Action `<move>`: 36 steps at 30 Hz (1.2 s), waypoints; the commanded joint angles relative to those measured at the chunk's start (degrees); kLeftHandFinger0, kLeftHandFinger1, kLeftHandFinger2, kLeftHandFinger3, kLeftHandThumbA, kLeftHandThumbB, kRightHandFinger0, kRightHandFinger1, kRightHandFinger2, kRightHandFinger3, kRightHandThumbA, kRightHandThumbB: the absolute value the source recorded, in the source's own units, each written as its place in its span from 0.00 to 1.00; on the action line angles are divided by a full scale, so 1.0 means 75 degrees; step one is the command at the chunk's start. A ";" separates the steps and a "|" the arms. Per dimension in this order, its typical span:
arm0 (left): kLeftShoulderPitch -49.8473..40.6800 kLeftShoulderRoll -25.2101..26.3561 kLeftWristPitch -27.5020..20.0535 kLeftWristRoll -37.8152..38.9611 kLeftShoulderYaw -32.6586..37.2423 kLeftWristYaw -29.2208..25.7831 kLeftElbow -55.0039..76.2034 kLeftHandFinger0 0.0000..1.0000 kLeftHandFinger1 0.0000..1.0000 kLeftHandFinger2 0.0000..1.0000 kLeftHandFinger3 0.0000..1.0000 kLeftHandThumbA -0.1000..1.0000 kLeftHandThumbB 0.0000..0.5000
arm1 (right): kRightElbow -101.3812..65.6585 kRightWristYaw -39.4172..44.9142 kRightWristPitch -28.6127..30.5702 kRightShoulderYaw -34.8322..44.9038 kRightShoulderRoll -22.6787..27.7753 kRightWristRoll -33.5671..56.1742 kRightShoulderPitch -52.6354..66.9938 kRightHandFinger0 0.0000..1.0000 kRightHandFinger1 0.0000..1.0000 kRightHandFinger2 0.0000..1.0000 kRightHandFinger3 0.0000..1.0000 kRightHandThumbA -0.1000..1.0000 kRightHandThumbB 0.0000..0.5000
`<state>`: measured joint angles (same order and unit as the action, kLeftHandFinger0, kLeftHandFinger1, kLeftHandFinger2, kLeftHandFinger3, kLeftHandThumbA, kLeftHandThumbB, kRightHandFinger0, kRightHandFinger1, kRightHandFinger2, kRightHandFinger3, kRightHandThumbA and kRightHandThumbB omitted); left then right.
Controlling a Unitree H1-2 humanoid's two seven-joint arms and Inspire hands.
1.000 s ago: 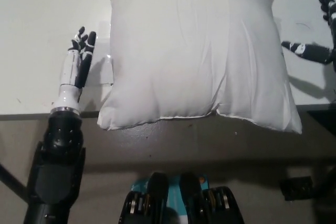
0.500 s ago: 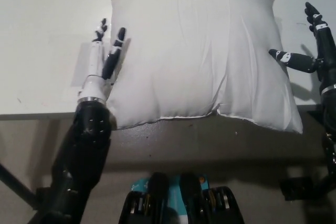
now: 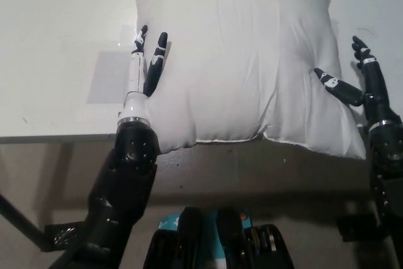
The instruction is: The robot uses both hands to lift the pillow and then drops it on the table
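A large white pillow (image 3: 236,61) lies on the white table (image 3: 56,42), its near edge hanging a little over the table's front edge. My white left hand (image 3: 143,70) presses flat against the pillow's left side, fingers apart and stretched forward. At the pillow's right side my black right hand (image 3: 356,86) is open, with one finger touching the fabric and the others raised beside it. Neither hand has closed on the pillow.
A pale rectangular patch (image 3: 104,77) marks the table left of my left hand. The table's front edge (image 3: 56,138) runs across the picture, with dark floor below it. A small dark object (image 3: 356,225) sits on the floor at lower right.
Both hands have moved inward toward the pillow: the left hand slid right until it touches the pillow's left side, and the right hand came left and lower against its right side.
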<state>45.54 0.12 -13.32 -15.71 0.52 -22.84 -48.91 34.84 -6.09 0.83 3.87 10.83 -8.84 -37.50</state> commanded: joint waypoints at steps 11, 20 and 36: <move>0.0054 -0.1051 -0.0778 0.1743 -0.0821 0.0603 -0.0090 1.00 1.00 1.00 1.00 1.00 0.39 | 0.0889 0.0422 0.0827 0.0673 -0.0619 0.1480 -0.0263 1.00 1.00 1.00 1.00 1.00 0.47; -0.0150 -0.1576 -0.0792 0.1995 -0.0758 0.0772 -0.0430 1.00 1.00 1.00 1.00 1.00 0.47 | 0.0975 0.0511 0.0843 0.0973 -0.1455 0.2053 -0.0181 1.00 1.00 1.00 1.00 1.00 0.62; -0.0359 -0.1643 -0.1028 0.2138 -0.0296 0.1342 -0.0762 1.00 1.00 1.00 1.00 1.00 0.40 | 0.0614 0.1788 -0.0234 0.1511 -0.1021 0.3857 -0.0427 1.00 1.00 1.00 1.00 1.00 0.52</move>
<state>43.04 -8.49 -21.86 -1.17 -3.97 -20.15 -53.77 40.95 0.38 4.28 15.40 3.39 14.73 -37.69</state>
